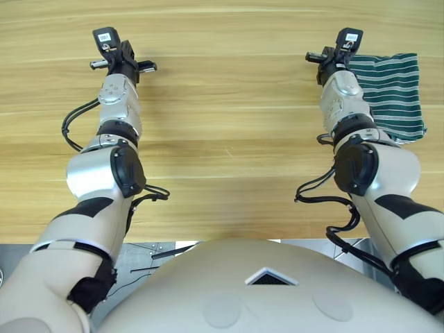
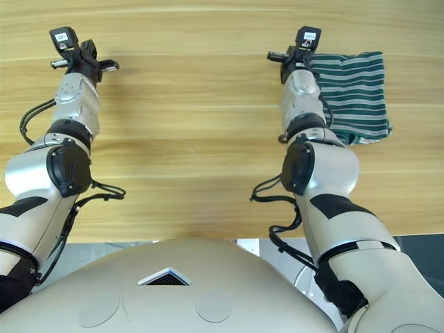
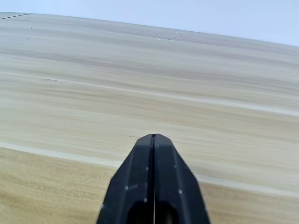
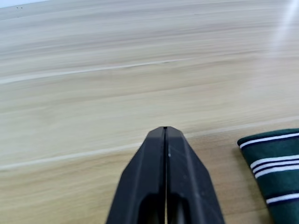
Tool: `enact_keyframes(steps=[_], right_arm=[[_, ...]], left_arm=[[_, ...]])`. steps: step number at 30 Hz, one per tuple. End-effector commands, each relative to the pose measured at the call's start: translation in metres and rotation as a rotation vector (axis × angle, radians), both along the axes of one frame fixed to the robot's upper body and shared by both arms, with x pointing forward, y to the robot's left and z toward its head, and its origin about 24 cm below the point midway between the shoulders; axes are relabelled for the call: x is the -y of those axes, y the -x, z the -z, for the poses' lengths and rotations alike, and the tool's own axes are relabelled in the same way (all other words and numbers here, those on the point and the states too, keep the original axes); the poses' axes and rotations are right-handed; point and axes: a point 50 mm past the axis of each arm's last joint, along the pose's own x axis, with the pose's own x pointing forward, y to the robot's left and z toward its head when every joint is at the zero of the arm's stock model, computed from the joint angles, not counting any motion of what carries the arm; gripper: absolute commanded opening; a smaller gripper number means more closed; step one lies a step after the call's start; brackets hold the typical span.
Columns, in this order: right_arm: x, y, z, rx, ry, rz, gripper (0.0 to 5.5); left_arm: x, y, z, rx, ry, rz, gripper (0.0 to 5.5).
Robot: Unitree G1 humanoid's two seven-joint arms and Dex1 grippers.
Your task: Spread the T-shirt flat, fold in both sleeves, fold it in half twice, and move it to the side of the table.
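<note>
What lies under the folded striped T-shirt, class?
The T-shirt rests flat on the wooden table. Its fabric covers the tabletop beneath, so anything under it cannot be seen.

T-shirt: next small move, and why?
Probably just retract the right gripper. The T-shirt lies folded at the right side of the table, the right gripper is shut and empty beside it, the left gripper shut too; folding looks done.

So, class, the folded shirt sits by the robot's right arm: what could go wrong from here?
The right arm crosses the shirt at its edge; drawing back might drag it and loosen the folds. The right gripper, shut, is close beside it; a sideways swing could nudge it.
</note>
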Motion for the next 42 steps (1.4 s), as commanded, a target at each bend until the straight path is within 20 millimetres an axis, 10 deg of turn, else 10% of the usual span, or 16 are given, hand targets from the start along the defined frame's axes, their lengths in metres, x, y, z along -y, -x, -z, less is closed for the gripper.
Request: enact_keyframes(steps=[1,42], right_arm=[[0.0016,-0.0045,-0.0075,0.011,0.016,0.005,0.01],[-0.0011,-0.0053,-0.0081,0.009,0.026,-0.002,0.01]], left_arm=[[0.0040,-0.0042,-0.0043,0.002,0.011,0.013,0.00],[0.0013,-0.0037,-0.0043,0.000,0.011,0.005,0.00]])
